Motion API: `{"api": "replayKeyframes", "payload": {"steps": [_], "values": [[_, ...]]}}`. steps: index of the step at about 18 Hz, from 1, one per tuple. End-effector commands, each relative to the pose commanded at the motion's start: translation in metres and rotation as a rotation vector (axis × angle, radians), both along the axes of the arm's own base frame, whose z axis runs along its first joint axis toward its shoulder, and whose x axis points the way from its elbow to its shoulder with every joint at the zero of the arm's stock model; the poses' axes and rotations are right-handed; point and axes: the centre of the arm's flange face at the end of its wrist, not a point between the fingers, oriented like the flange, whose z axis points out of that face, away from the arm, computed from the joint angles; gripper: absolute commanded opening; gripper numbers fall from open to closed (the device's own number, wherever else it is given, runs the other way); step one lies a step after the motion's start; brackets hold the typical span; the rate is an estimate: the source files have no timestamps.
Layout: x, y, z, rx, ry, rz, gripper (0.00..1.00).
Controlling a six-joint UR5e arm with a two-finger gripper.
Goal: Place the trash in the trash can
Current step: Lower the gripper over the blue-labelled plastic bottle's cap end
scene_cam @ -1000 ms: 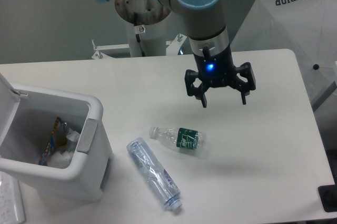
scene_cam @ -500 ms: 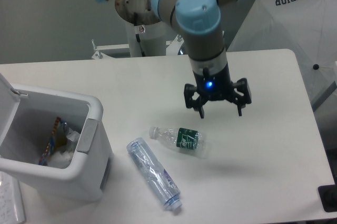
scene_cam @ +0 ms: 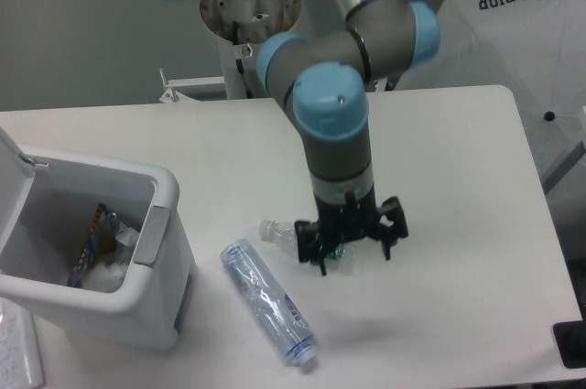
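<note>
Left to right: your trash can [scene_cam: 137, 252] sits open at left, the longer bottle [scene_cam: 268, 303] lies just right of it, and your gripper [scene_cam: 352, 243], jaws spread and holding nothing, is still high above the shorter bottle [scene_cam: 302, 235], which could roll or squirt out if you close off-centre.

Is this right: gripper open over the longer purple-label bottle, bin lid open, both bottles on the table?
Not quite. The camera view shows the open gripper over the shorter green-label bottle, not the longer purple-label bottle. The bin lid is open, and both bottles lie on the table.
</note>
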Motion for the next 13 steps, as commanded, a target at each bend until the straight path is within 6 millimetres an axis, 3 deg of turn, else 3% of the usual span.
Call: {"api": "replayKeyframes", "payload": {"steps": [2,5,7,13], "values": [[0.006,0.018,-0.022,0.01,-0.047,-0.007,1.0],[-0.007,0.035,-0.034,0.044,-0.081,0.034,1.0],[-0.008,0.038,-0.055,0.018,-0.098,0.034,1.0],[0.005,0.051,-0.092,-0.022,-0.135,0.028,1.0]]}}
